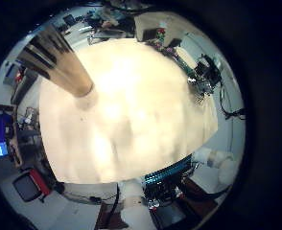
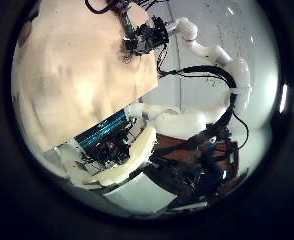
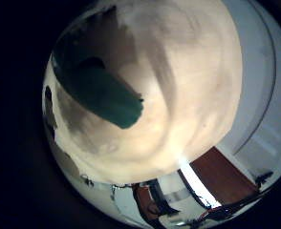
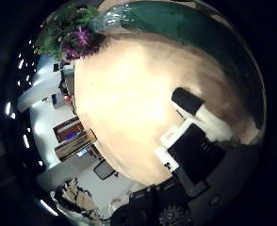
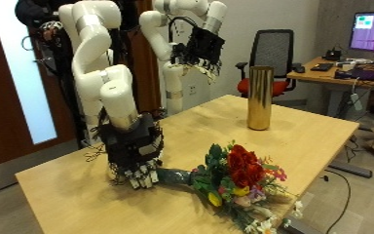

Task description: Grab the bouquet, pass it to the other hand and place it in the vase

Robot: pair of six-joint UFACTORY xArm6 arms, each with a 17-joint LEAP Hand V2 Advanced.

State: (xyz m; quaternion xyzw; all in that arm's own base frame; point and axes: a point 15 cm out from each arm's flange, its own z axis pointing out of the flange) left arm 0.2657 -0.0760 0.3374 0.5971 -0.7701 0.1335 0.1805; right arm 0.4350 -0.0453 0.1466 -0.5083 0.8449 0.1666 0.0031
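The bouquet (image 5: pixel 243 181) lies flat on the table (image 5: pixel 70 185), not yet lifted; transfer and placement remain, by my judgement. The right hand (image 5: pixel 140 156) is down at the stem end, fingers reaching onto the wrapped stems (image 5: pixel 177 176), though whether they have closed round them cannot be told. The left hand (image 5: pixel 203 49) hangs high, fingers relaxed and holding nothing. The vase (image 5: pixel 258 97) stands upright below and beside it, well beyond the blooms. The table edge runs close beside the flowers; bare tabletop between bouquet and vase.

outside: across table (image 5: pixel 70 180) at both arms | palm views: down on tabletop, shared
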